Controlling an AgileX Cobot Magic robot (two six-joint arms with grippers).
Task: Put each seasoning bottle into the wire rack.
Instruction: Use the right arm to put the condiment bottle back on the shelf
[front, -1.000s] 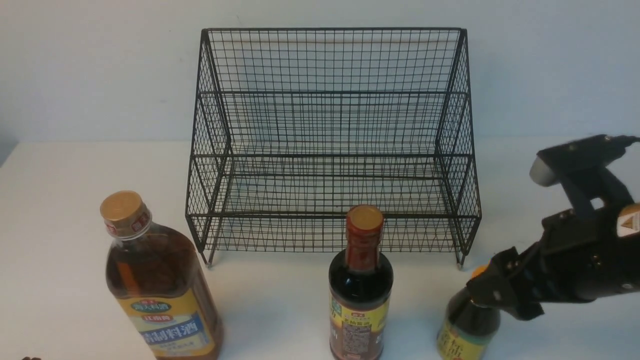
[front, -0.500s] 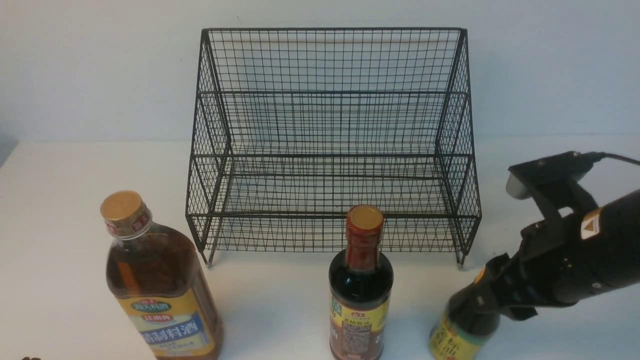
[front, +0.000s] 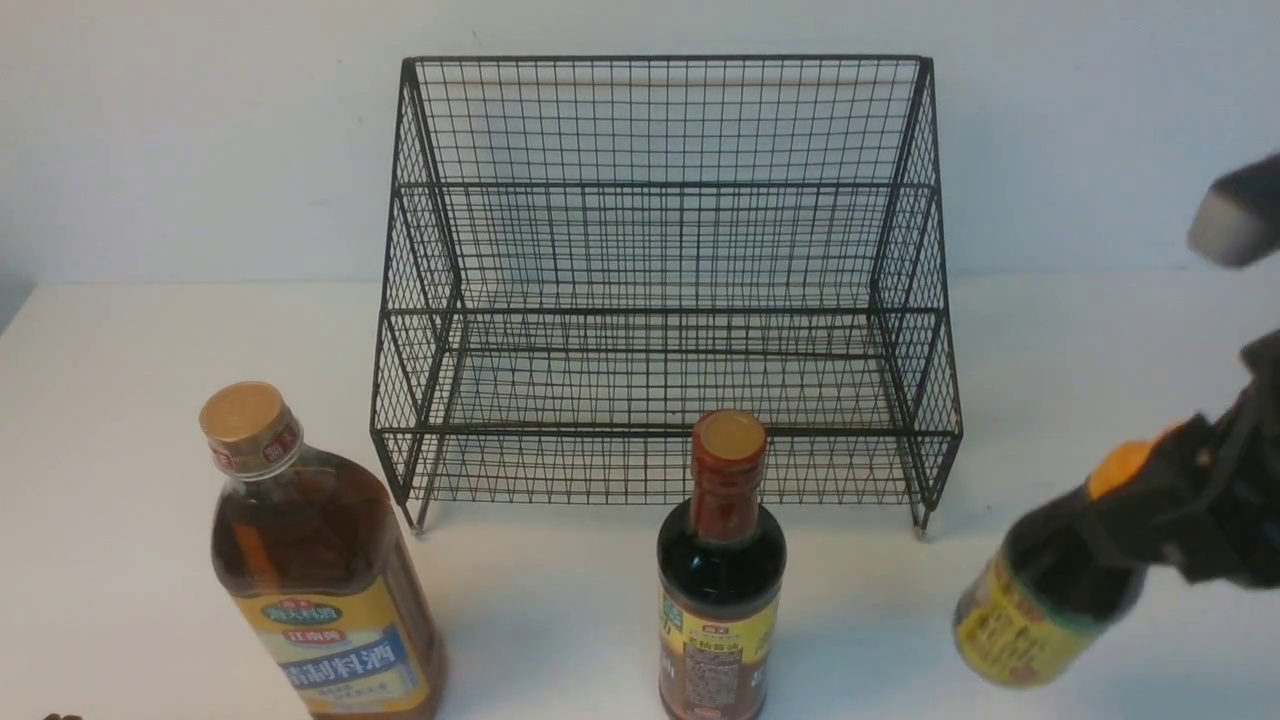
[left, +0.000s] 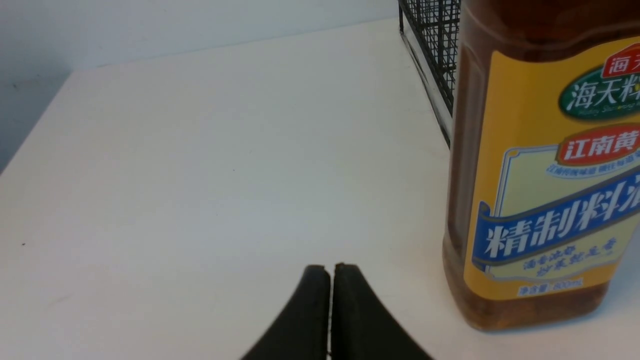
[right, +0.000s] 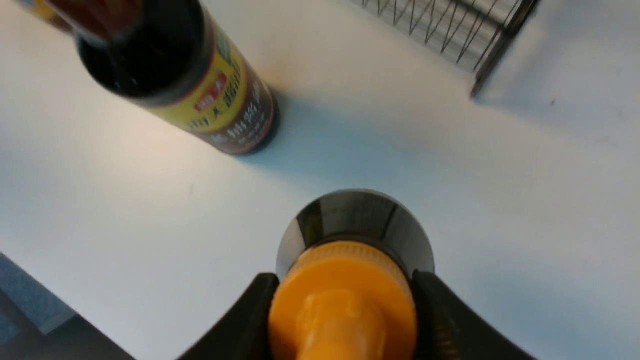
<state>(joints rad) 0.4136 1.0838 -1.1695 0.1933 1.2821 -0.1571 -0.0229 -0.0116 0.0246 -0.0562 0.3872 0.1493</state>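
- While the right gripper grips the small bottle by its orange cap, tilted, right of the wire rack, the left gripper is clenched on nothing.
- Amber bottle: upright on table, left.
- Dark red-necked bottle: upright, between amber and small ones, in front of rack.

Right arm: black casing (rounded grey part up top)

Wrist views look closer; all share tabletop.
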